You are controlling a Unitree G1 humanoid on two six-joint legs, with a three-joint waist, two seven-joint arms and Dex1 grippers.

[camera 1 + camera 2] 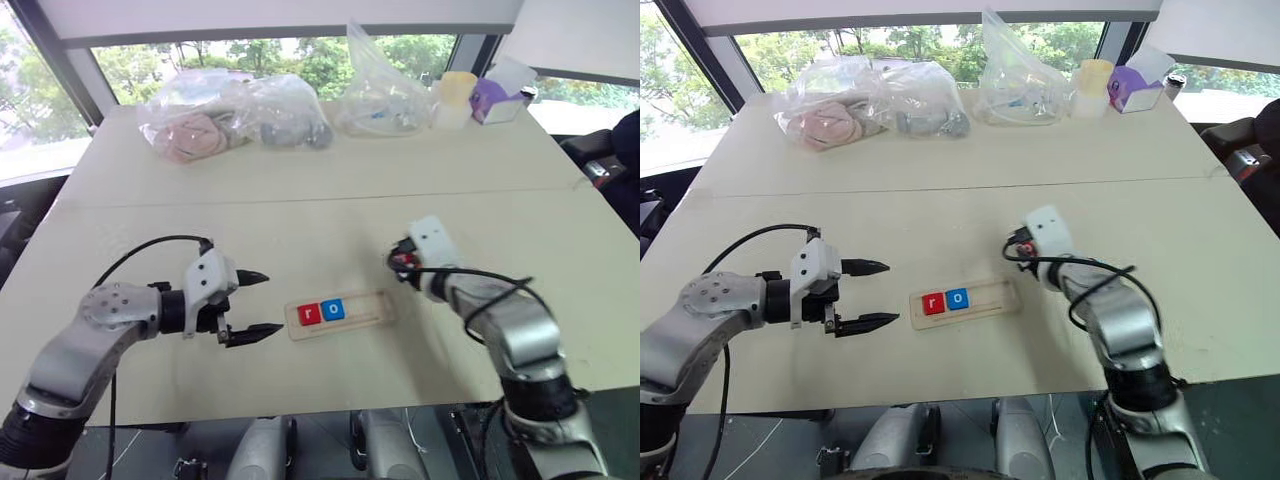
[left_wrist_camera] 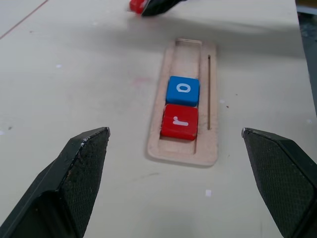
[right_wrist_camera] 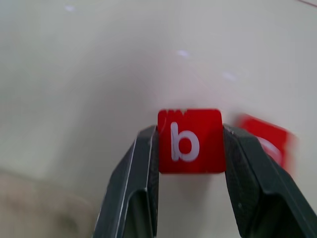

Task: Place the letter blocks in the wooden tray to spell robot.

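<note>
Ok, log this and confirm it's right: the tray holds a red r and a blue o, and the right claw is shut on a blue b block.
Wrong in one respect: the b block in the right claw is red, not blue, as the right wrist view shows. The rest stands: the tray holds a red r and a blue o.

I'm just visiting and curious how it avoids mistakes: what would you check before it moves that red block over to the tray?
1. Small red square block with white b held between the right gripper's jaws: ok.
2. Red r block and blue o block seated side by side in the long pale wooden tray: ok.
3. Third slot, next to the o, free: ok.
4. Left gripper open and off the tray: ok.
5. Where the remaining blocks lie: one red block is on the table beside the held b.
</note>
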